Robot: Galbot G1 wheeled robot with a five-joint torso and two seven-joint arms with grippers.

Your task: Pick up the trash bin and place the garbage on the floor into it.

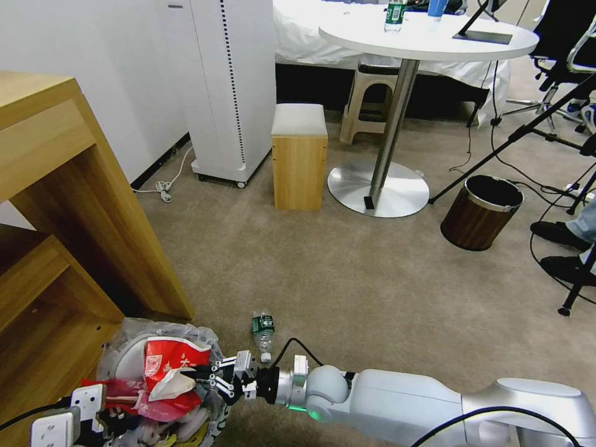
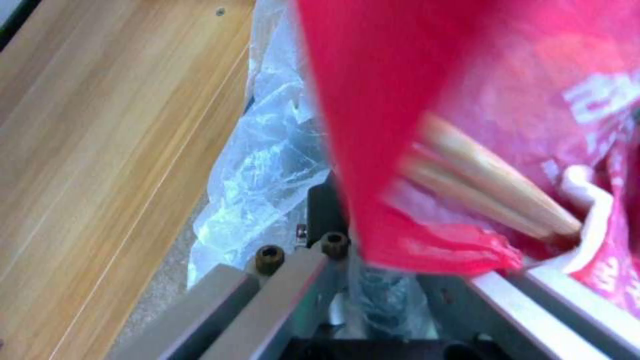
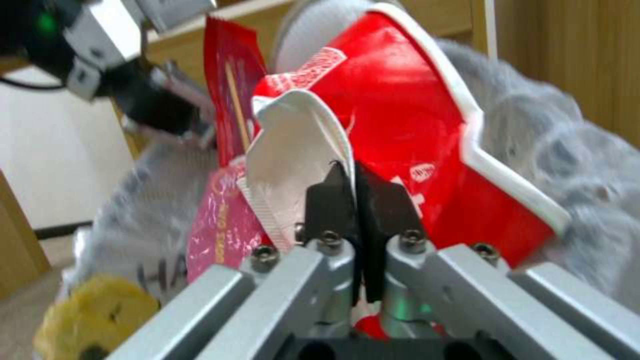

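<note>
Right gripper: black fingertips pinched together on the white rim of the bowl, at the bin's side nearest the bottle.
Left gripper: low at the bin's near edge, partly cut off by the frame; its wrist view has the fingers buried in bag plastic and a red wrapper, so whether it clamps anything cannot be told.
Bin: one, on the carpet against the wooden shelf; its pale body is partly hidden by the crinkly bag and heaped litter.
Bowl: one, red and white, crumpled, on top of the bin's load; white printing on it too blurred to read.
Red wrapper: one, inside the bin beside the bowl, with wooden sticks showing through it; count of sticks unclear.
Yellow piece: one, at the bin's rim, blurred.
Bottle: one, green label, lying on the carpet just beyond the bin; label unreadable.
Carpet: beige.
Wood-grain bin: one, silver rim, well beyond the bin.
Round table: one, farthest, with a second green-label bottle on it.
</note>
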